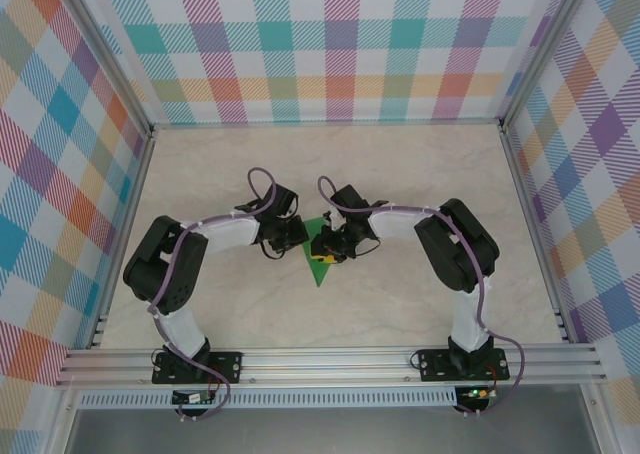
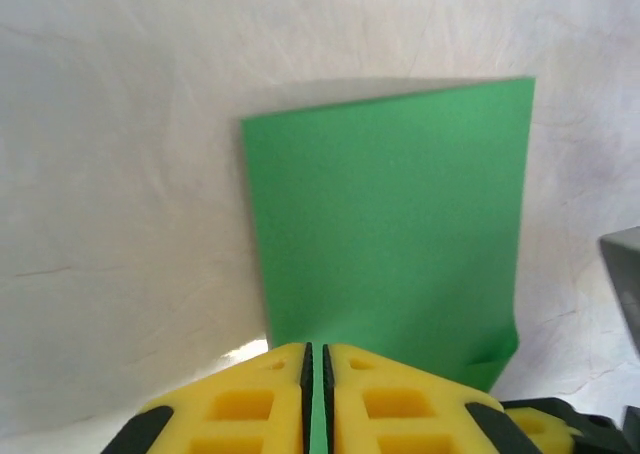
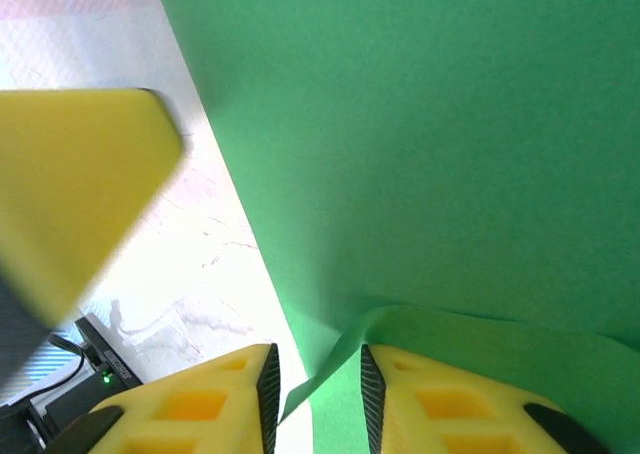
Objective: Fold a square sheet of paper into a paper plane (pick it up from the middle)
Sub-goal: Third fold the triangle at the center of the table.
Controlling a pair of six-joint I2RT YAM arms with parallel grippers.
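Checked walls [image 1: 340,44] in pink, blue, green and orange stand around a pale table top [image 1: 420,174] that looks like stone. From above, the bright green sheet of paper [image 1: 319,272] lies near the middle of the table. It looks like a small triangle with its tip pointing to the near edge. Two white and black arms bend in from the left and the right. The left gripper [image 1: 295,236] and the right gripper [image 1: 326,252] meet at the paper, very close to each other. From up there you cannot tell how wide the fingers are.

The left wrist view shows the left gripper [image 2: 315,359] from close up. Its yellow fingers [image 2: 250,404] are blocky with square holes. They are pressed almost together, with a thin line of green showing between them. Past them the paper [image 2: 390,234] spreads out smooth and flat, with straight edges and a sharp far right corner. It has a small crease at its near right corner. A dark grey piece [image 2: 625,274] pokes in at the right edge.

The right wrist view shows the right gripper [image 3: 315,374] with its yellow fingers [image 3: 200,404] a little apart. A curled edge of the paper [image 3: 430,144] runs through the gap and is not squeezed. A blurry yellow block [image 3: 70,184] sits on the left.
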